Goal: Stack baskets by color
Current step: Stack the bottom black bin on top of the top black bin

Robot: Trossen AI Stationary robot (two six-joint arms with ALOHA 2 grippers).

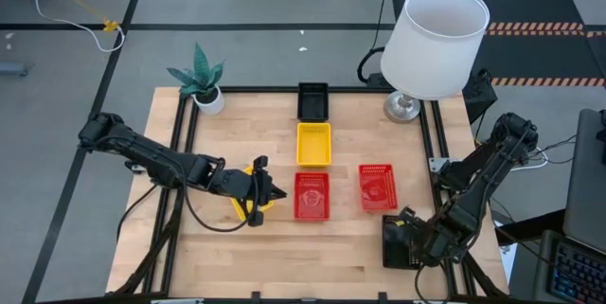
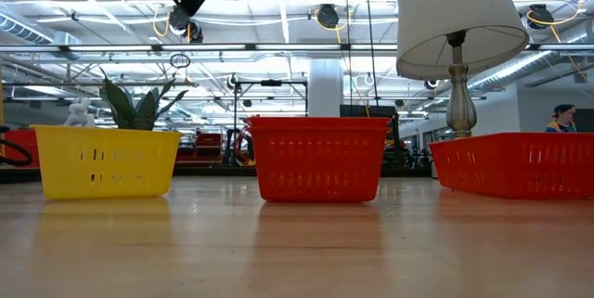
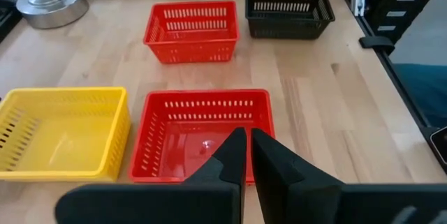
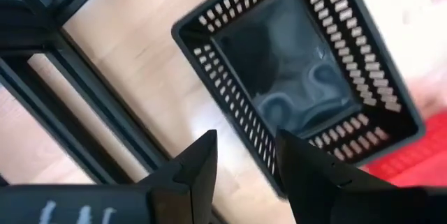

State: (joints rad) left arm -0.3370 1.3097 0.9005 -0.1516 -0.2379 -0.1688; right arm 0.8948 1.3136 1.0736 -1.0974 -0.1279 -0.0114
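Observation:
In a column at mid-table stand a black basket (image 1: 312, 100), a yellow basket (image 1: 314, 143) and a red basket (image 1: 311, 195). A second red basket (image 1: 378, 187) lies to their right. Another yellow basket (image 1: 248, 200) sits partly under my left arm. My left gripper (image 1: 275, 193) hangs shut and empty beside the nearer red basket (image 3: 202, 137), above the table. Near the table's near right corner, my right gripper (image 1: 417, 238) is above a second black basket (image 1: 400, 242). My right gripper is part open and does not yet have the black basket's wall (image 4: 253, 137) between its two fingers. The fingers come from above, pointing steeply down. The basket's bottom is on the table.
A white lamp (image 1: 436, 39) stands at the far right and a small potted plant (image 1: 202, 81) at the far left. Black frame rails (image 1: 431, 143) run along the table's edges. Bare wood lies along the near edge.

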